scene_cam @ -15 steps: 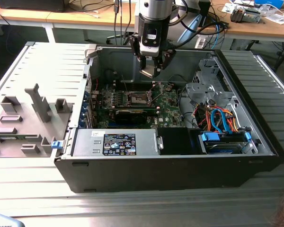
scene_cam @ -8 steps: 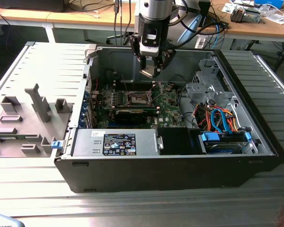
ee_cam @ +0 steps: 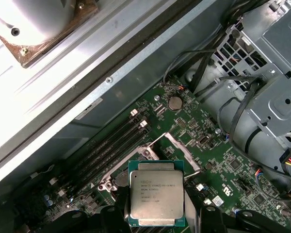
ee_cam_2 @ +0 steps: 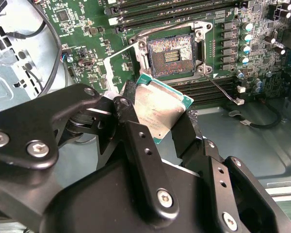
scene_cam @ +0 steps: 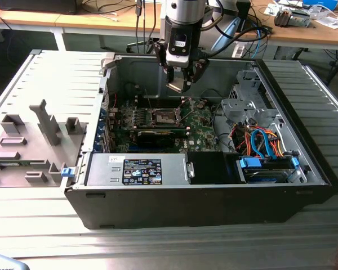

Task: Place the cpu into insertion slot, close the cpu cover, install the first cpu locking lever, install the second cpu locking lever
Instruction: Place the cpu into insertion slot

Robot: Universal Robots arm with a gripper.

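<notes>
Gripper: my gripper [ee_cam_2: 157,124] was clamped on the cpu, one finger on each of two opposite edges, with nothing else in the jaws.
Cpu: the cpu [ee_cam: 156,196] was in the air, metal face toward the first wrist camera, touching only my fingers [ee_cam_2: 138,145].
Attitude: in the exterior view the chip looked tipped, not flat to the board. Its edges looked skewed against the socket's in the first wrist view. That's my judgement, not a measurement.
Bearing: the insertion slot [scene_cam: 160,116] sat at about 7 o'clock from my fingertips in the exterior view, lower down and well apart, with clear air between chip and socket.
Slot: in the second wrist view it was bare, with a dark centre, a silvery rim and no chip in it.
Cover: the cpu cover [ee_cam: 183,151] was swung up off the socket, standing open beside it.
Board: green motherboard [ee_cam_2: 87,31] ran around the socket, with long black memory slots [ee_cam_2: 184,9] alongside.
Case: the open computer case [scene_cam: 158,202] lay on its side, with the drive cage [scene_cam: 242,104] at about 3 o'clock from the socket in the exterior view.
Progress: step one was in hand; the cpu wasn't seated and the cover wasn't closed.
</notes>
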